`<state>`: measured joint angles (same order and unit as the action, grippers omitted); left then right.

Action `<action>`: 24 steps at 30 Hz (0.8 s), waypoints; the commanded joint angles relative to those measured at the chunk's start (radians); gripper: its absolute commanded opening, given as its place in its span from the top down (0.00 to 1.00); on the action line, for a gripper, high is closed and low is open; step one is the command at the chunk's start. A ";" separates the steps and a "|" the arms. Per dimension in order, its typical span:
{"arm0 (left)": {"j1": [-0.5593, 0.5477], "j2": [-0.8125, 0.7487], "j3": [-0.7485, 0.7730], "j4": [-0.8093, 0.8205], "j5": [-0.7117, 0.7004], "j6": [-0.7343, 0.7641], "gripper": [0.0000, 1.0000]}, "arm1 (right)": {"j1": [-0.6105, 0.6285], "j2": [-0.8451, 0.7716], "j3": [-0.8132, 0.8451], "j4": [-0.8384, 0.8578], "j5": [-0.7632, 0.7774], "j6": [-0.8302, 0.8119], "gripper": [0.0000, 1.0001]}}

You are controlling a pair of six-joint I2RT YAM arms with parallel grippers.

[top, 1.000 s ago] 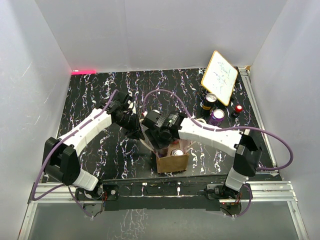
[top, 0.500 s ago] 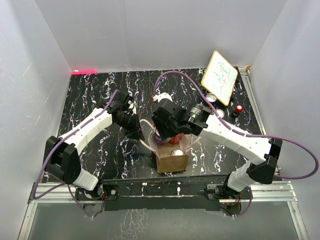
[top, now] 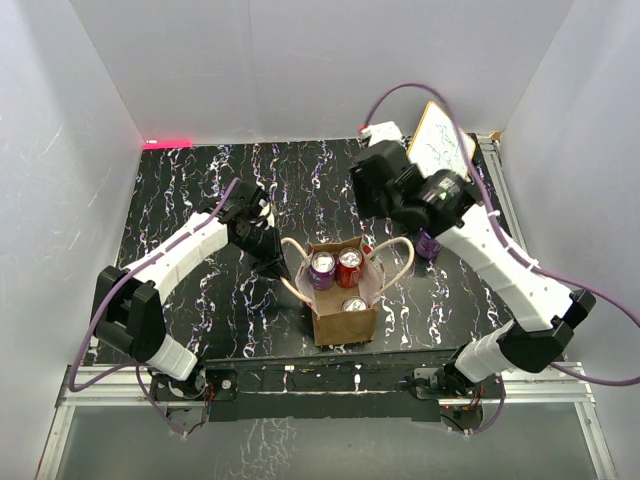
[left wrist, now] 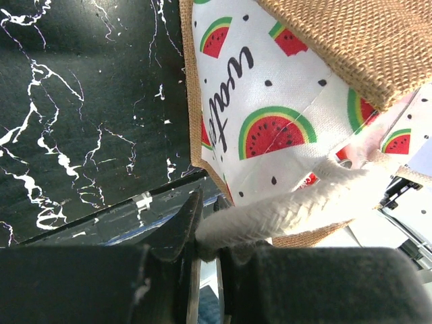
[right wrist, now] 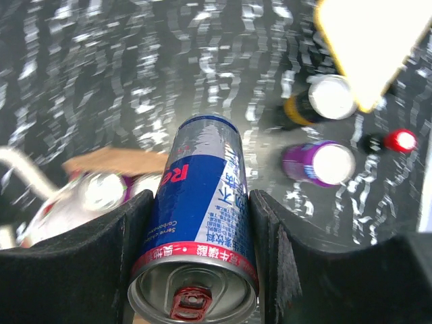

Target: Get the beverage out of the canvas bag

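The canvas bag [top: 345, 318] stands open at the near middle of the table, with a purple can [top: 322, 266], a red can [top: 349, 263] and a silver-topped can [top: 353, 305] inside. My left gripper [top: 272, 262] is shut on the bag's left cream handle [left wrist: 283, 209], next to the watermelon-print lining [left wrist: 270, 101]. My right gripper [right wrist: 201, 260] is shut on a blue and silver beverage can [right wrist: 202, 202] and holds it in the air behind and to the right of the bag. The top view shows that gripper [top: 374, 188] but not the can.
A purple can [right wrist: 317, 164], a yellow-black can [right wrist: 322, 100] and a small red-capped item [right wrist: 398, 140] stand at the back right under a leaning whiteboard [top: 447, 138]. White walls enclose the table on three sides.
My right arm has risen out of the bag with the blue and silver can and swung back and right. The bag's mouth now shows. The left gripper has kept hold of the handle.
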<state>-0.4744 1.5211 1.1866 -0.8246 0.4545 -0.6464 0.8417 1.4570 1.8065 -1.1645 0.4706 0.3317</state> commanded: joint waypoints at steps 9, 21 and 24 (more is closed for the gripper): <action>0.003 0.011 0.037 -0.018 -0.007 0.026 1.00 | -0.362 -0.079 -0.399 0.129 -0.181 0.032 0.92; 0.002 0.033 0.048 -0.019 0.016 0.038 1.00 | -0.616 -0.112 -0.669 0.205 -0.245 0.152 0.92; 0.002 0.033 0.048 -0.024 0.018 0.043 1.00 | -0.703 -0.132 -0.685 0.231 -0.262 0.124 0.92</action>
<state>-0.4744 1.5562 1.1995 -0.8383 0.4614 -0.6243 0.2264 1.3972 1.1202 -1.0084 0.2054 0.4625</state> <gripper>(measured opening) 0.086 0.567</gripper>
